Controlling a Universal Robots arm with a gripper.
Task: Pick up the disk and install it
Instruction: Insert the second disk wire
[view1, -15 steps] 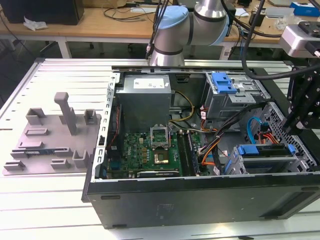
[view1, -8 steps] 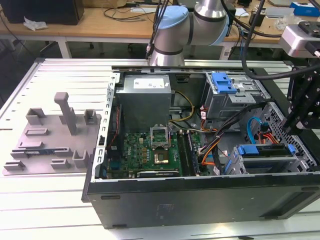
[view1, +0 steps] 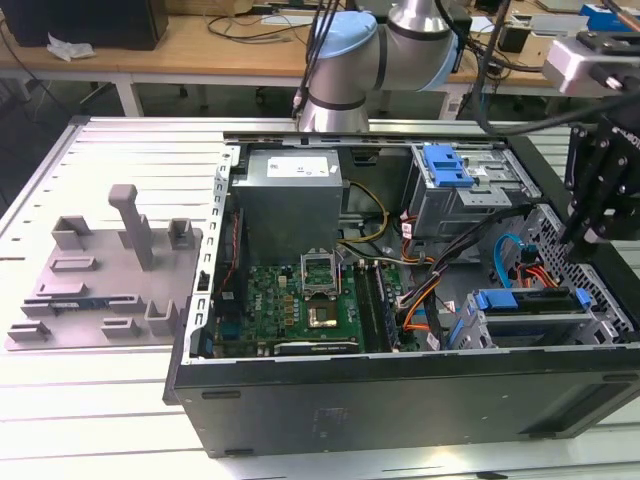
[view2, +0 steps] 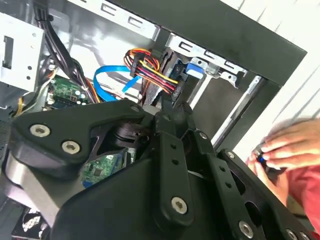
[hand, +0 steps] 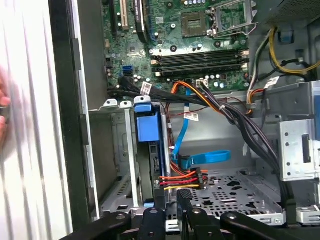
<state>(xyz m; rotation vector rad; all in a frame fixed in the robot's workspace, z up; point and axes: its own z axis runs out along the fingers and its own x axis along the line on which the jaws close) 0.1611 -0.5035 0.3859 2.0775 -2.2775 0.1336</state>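
Broadly, across the desk (view1: 100, 420): an open case (view1: 400, 400), laid on its side so the inside faces up and can be reached from above. Beside it, toward the exterior view's left, a grey fixture tray (view1: 100, 270) with upright posts.

Inside the case, at the far wall, a grey power supply (view1: 290, 200); nearer, a green board (view1: 300, 300), flat on the case floor. At the exterior view's right, near the front corner, a metal cage (view1: 600, 325), open at the top to take drives edge-on.

Seated in that cage: the disk (view1: 530, 300), its blue bracket uppermost, seen in the first wrist view (hand: 147, 125) standing on edge between the cage rails. By the look of it already slid home, with the bracket tab left exposed for gripping or pressing.

Just above the cage, clear of the disk: the tool (view1: 588, 232), pointing down; in the second wrist view (view2: 167, 107), pinched narrow and holding nothing, tips close to a bundle of red, yellow and black wires (hand: 182, 177).

Outside the case wall, blurred, a person's hand (view2: 290, 145), apart from the tool.
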